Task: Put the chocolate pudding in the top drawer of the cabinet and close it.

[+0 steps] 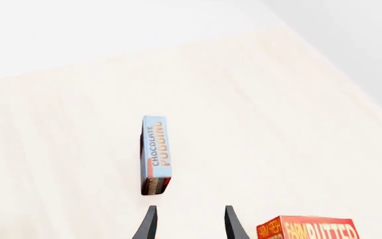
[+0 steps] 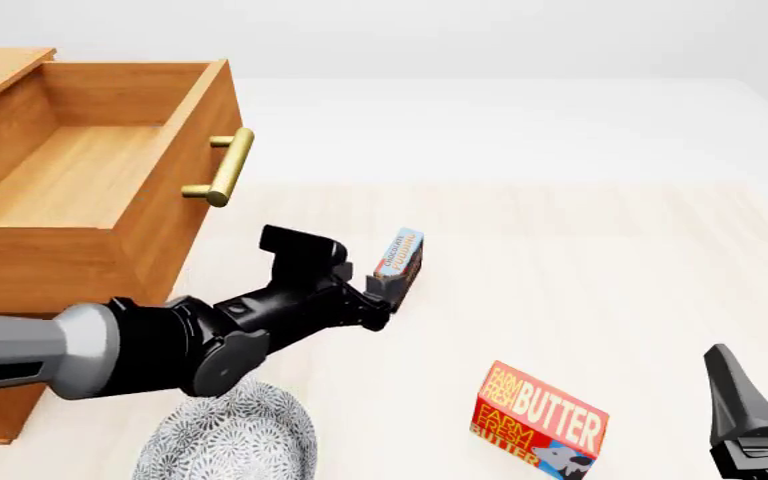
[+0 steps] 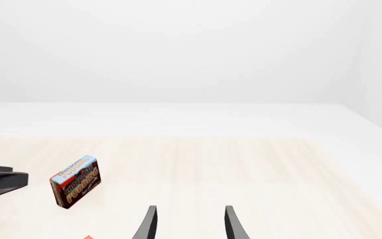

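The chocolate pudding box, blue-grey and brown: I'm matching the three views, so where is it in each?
Front view: the small blue-grey and brown chocolate pudding box stands mid-frame, just beyond the left gripper.
Left wrist view: centre, ahead of the open fingers.
Right wrist view: lower left.
Shared landmark: the pale wooden table.

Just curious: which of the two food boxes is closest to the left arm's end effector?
The chocolate pudding, the small blue-and-brown box just beyond the left end effector; the red butter box lies farther away.

My left gripper reaches forward low over the table, fingers parted (gap clear in wrist view). My right gripper waits near, fingers likewise apart.
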{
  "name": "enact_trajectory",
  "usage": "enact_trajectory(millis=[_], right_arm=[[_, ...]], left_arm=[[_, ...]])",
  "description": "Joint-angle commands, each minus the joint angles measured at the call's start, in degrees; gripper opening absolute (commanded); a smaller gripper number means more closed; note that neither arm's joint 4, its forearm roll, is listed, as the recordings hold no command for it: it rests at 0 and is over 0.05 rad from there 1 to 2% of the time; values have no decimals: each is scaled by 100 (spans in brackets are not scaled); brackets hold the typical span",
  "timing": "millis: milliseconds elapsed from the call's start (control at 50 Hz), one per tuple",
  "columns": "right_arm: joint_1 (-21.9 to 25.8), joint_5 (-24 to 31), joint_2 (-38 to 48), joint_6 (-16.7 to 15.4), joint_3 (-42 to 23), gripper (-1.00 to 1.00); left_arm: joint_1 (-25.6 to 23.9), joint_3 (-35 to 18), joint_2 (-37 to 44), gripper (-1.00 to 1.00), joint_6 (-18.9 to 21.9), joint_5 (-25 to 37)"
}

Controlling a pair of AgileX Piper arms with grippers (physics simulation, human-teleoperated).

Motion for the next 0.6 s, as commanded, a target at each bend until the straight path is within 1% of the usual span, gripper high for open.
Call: enact_trajectory(millis=[20,360,600], right_arm=[[0,0,0,0,0,100],[0,0,0,-1,0,100],[0,0,0,-1,0,100]], left_arm=[[134,-272,250,100,45,159],[178,-620,725,100,67,187],[245,-815,964,100,181,280]])
